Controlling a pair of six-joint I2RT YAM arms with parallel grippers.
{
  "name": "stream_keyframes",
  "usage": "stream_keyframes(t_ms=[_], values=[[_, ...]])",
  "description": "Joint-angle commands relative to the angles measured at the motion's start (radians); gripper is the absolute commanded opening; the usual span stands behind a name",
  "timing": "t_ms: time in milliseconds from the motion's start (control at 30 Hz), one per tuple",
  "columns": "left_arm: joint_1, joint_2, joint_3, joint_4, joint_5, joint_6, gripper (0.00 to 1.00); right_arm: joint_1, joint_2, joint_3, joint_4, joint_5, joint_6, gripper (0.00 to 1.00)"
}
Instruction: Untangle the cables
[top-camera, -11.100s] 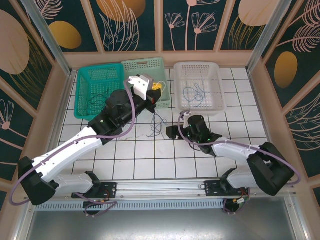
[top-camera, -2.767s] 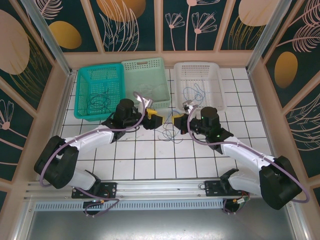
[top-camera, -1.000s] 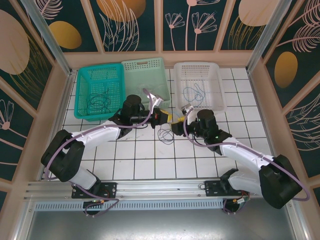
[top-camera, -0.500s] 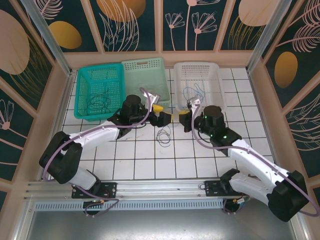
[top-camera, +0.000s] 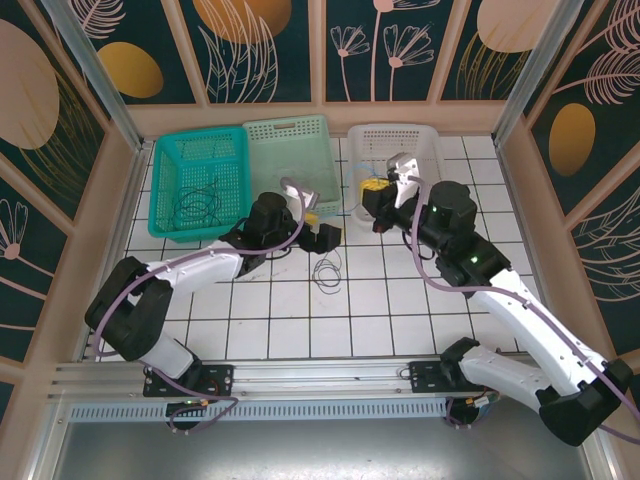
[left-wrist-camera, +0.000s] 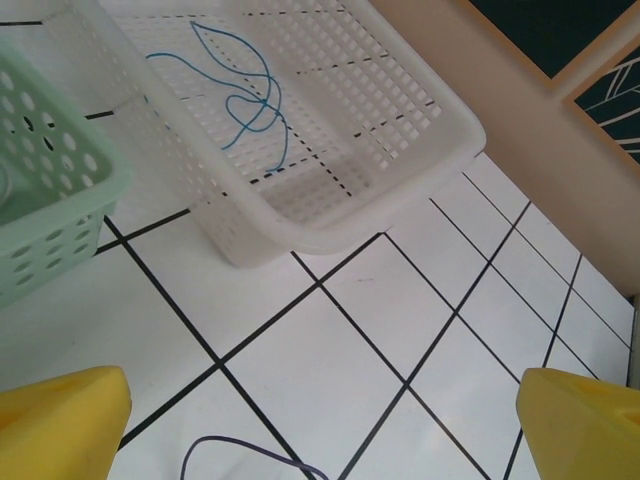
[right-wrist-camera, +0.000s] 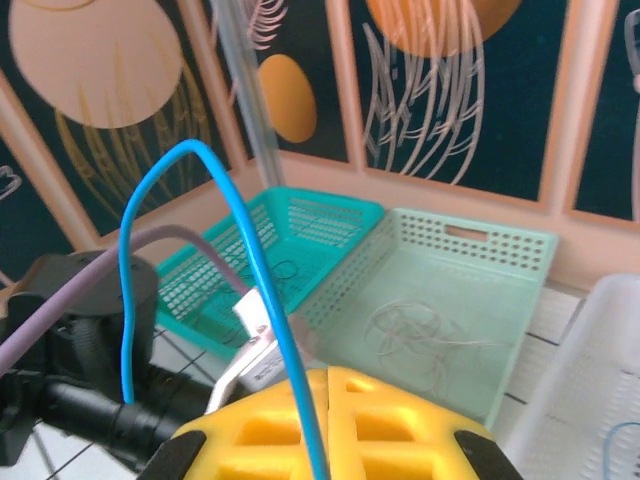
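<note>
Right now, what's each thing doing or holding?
Left gripper: open, holding nothing.
Right gripper: shut on a blue cable.
White basket: holds another blue wire.
Pale green basket: holds pale wires.
Teal basket: holds dark wires.
Dark loop: lying loose on the tiles.

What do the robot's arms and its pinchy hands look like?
The left arm and the right arm both have smooth white shells with chunky black joints. A thick purple cord runs along each one. The left gripper and the right gripper end in bright yellow fingertips. The right one's yellow pads are moulded with square hollows.
</note>
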Motion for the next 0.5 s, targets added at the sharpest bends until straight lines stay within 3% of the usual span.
stream_keyframes(t_ms=[0, 267, 467], values=[[-0.004, -0.043, -0.022, 0.028, -0.028, -0.001, 0.99, 0.003, 0.013, 0.027, -0.015, 0.155, -0.016, 0.0], [-0.004, -0.075, -0.074, 0.023, -0.063, -0.009, 0.99, -0.03, 0.041, -0.021, 0.074, 0.402, -0.009, 0.0], [-0.004, -0.118, -0.109, 0.03, -0.106, -0.007, 0.99, -0.106, 0.012, -0.082, 0.167, 0.417, 0.019, 0.0]])
